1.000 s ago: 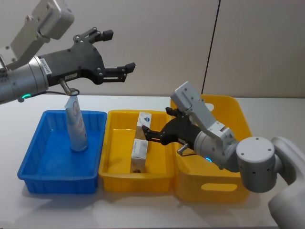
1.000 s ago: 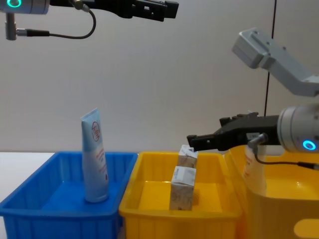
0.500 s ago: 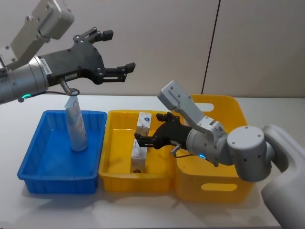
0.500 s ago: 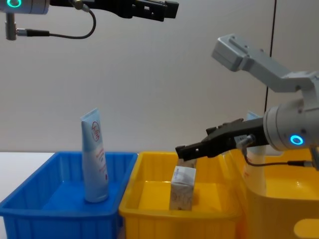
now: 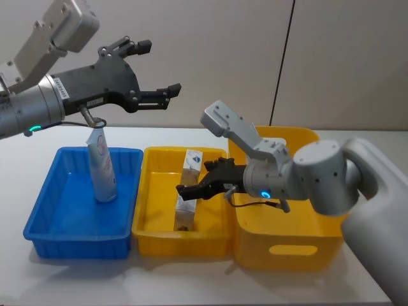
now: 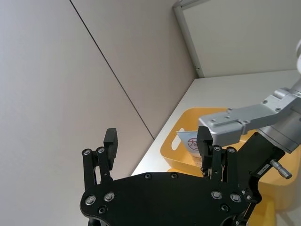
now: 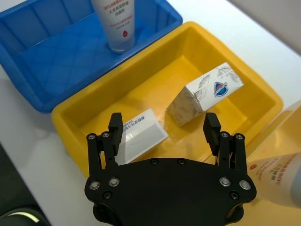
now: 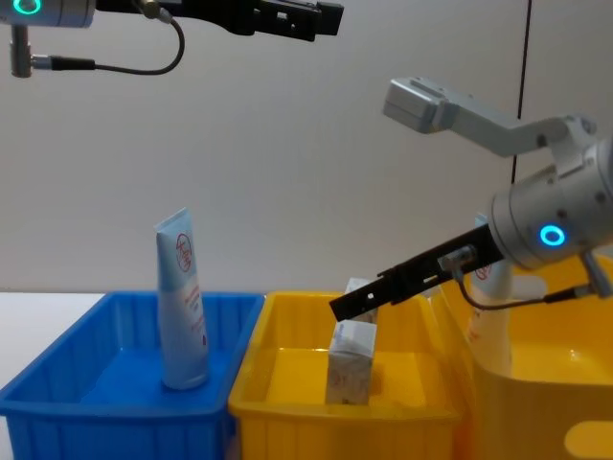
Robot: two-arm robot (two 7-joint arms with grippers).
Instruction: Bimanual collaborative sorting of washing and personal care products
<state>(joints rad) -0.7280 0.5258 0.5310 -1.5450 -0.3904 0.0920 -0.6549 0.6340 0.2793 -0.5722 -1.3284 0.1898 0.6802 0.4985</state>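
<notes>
A pale tube (image 5: pixel 102 169) with a red logo stands upright in the blue bin (image 5: pixel 38 223). Two white-and-beige cartons sit in the small yellow bin (image 5: pixel 150 236): the far carton (image 5: pixel 192 163) and the near carton (image 5: pixel 185 209). My right gripper (image 5: pixel 190 189) hangs open just above them; in the right wrist view its fingers (image 7: pixel 115 126) span over the near carton (image 7: pixel 141 134) and the far carton (image 7: pixel 204 94). Another tube (image 8: pixel 490 331) stands in the large yellow bin (image 5: pixel 287 252). My left gripper (image 5: pixel 158 67) is open, raised high above the blue bin, holding nothing.
The three bins stand side by side on a white table (image 5: pixel 191 280), blue at the left and large yellow at the right. A grey wall rises close behind. Bare table lies in front of the bins.
My right gripper has swung left and down from the large yellow bin's edge to over the cartons in the small yellow bin. The left arm has not moved.
</notes>
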